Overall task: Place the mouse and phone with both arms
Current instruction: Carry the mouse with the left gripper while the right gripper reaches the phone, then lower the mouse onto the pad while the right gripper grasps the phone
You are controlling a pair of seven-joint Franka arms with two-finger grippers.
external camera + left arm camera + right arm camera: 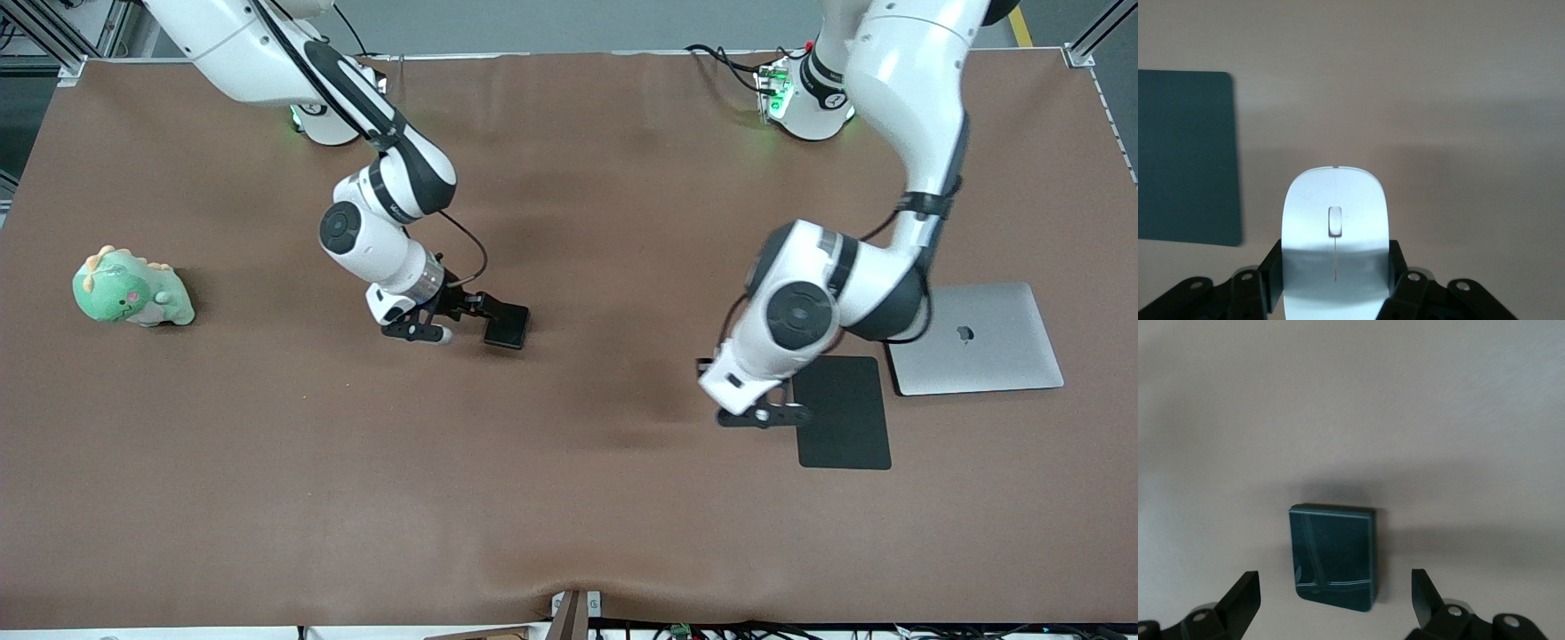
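Left wrist view has the mouse (1336, 233) clamped in the left end effector (1336, 283) beside the mouse pad (1186, 157), so it's best carried level over the pad before release. Right end effector (1336, 597) is spread wide above and short of the phone (1333, 557), which sits on the bench (569, 498) mid-table toward the right arm's end, untouched, and should be centred before squeezing.

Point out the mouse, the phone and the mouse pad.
mouse (1336, 230): left wrist view, on its top by the scroll wheel.
phone (1335, 557): right wrist view, middle of its dark face.
mouse pad (849, 418): front view, bare middle.
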